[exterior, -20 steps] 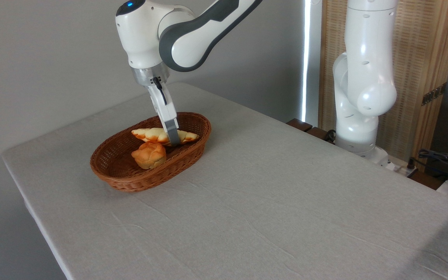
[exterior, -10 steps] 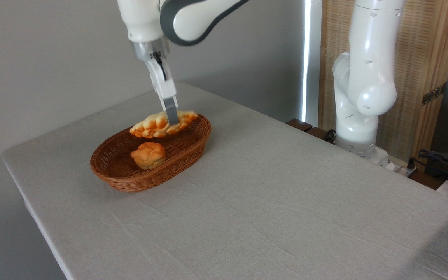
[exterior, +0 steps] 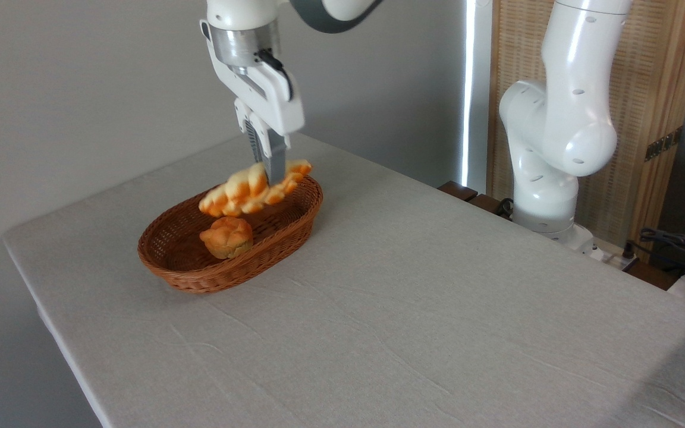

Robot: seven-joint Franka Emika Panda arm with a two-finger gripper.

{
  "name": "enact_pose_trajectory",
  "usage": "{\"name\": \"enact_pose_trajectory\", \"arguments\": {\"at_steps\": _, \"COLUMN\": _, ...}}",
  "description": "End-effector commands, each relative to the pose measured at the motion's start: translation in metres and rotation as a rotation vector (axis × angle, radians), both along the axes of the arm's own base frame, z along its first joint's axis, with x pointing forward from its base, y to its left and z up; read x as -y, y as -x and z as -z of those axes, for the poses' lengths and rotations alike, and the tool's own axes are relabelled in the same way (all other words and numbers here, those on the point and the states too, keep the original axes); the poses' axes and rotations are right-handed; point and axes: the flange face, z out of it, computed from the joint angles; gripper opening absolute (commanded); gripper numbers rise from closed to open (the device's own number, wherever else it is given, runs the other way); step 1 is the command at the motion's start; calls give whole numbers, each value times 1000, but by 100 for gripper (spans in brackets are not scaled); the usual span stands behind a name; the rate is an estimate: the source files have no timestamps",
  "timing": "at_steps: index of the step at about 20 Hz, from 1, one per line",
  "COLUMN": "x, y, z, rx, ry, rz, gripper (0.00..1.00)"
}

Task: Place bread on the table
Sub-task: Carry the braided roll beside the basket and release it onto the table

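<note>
The bread (exterior: 246, 191), a long braided golden loaf, hangs tilted in the air above the back half of the wicker basket (exterior: 188, 273). My gripper (exterior: 273, 173) is shut on it near its right end, fingers pointing down. The loaf's left end droops lower, toward a small round bun (exterior: 226, 236) that lies inside the basket. The table (exterior: 414, 309) is a large surface with a light grey cloth, and the basket stands on its left part.
The arm's white base (exterior: 547, 196) rises at the table's far right edge. Cables and a dark object (exterior: 684, 252) lie off the table at the right. A wooden screen (exterior: 646, 89) stands behind the base.
The gripper has lifted the bread out of the basket, risen further and turned at the wrist. The loaf now tilts more steeply, and the bun stays in place.
</note>
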Motion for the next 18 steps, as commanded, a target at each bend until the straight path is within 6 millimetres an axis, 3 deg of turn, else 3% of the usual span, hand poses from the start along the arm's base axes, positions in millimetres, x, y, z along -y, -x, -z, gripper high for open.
{"name": "enact_pose_trajectory", "arguments": {"at_steps": 1, "x": -48, "y": -12, "z": 9, "rx": -26, "ry": -36, "rz": -87, "gripper": 26}}
{"name": "enact_pose_trajectory", "arguments": {"at_steps": 3, "x": -70, "y": -16, "z": 24, "rx": -60, "ry": -39, "rz": -132, "gripper": 33}}
{"name": "enact_pose_trajectory", "arguments": {"at_steps": 4, "x": -81, "y": -20, "z": 31, "rx": -73, "ry": -38, "rz": -153, "gripper": 48}}
{"name": "enact_pose_trajectory", "arguments": {"at_steps": 5, "x": -87, "y": -24, "z": 38, "rx": -88, "ry": -42, "rz": -163, "gripper": 54}}
{"name": "enact_pose_trajectory", "arguments": {"at_steps": 6, "x": -87, "y": -28, "z": 47, "rx": -99, "ry": -47, "rz": -165, "gripper": 69}}
{"name": "enact_pose_trajectory", "arguments": {"at_steps": 7, "x": -86, "y": -32, "z": 56, "rx": -107, "ry": -54, "rz": -167, "gripper": 94}}
{"name": "enact_pose_trajectory", "arguments": {"at_steps": 8, "x": -85, "y": -35, "z": 63, "rx": -117, "ry": -58, "rz": -167, "gripper": 99}}
{"name": "enact_pose_trajectory", "arguments": {"at_steps": 11, "x": -84, "y": -39, "z": 79, "rx": -143, "ry": -67, "rz": -137, "gripper": 100}}
{"name": "enact_pose_trajectory", "arguments": {"at_steps": 18, "x": -79, "y": -40, "z": 86, "rx": -153, "ry": -72, "rz": -123, "gripper": 100}}
